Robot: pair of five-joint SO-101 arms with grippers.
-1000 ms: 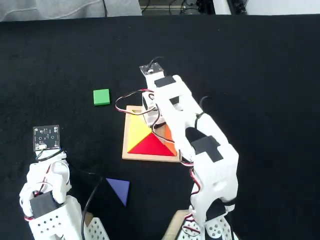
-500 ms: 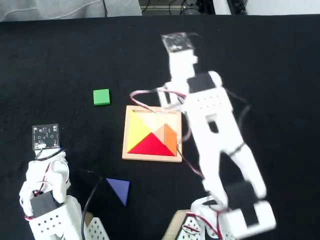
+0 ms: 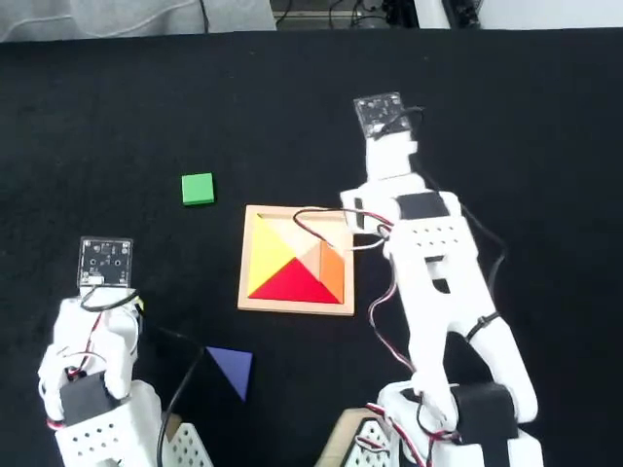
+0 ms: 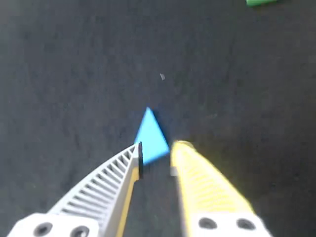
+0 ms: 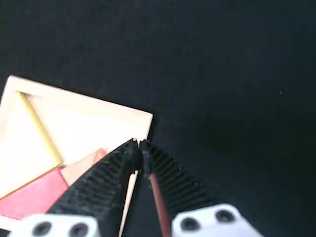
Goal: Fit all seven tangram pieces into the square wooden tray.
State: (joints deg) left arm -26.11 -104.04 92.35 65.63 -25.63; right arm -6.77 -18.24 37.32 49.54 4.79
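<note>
The square wooden tray (image 3: 249, 304) lies mid-table and holds a yellow triangle (image 3: 270, 261), a red triangle (image 3: 292, 284) and an orange piece (image 3: 333, 273). A green square (image 3: 198, 189) lies loose to its far left, and a dark blue triangle (image 3: 234, 368) lies near the front. My right gripper (image 5: 139, 144) is shut and empty above the tray's (image 5: 79, 102) far right corner. My left gripper (image 4: 156, 154) hovers at the near left over the black cloth, slightly open above a small light-blue triangle (image 4: 150, 134). The green square (image 4: 261, 2) shows far ahead of it.
Black cloth covers the table. The right arm (image 3: 438, 282) stretches along the tray's right side. The left arm (image 3: 92, 360) stands at the near left corner. Open cloth lies to the far left and far right.
The right arm swung off the tray's middle to the right; its gripper now hangs by the tray's far right corner. The left arm shifted slightly to the right.
</note>
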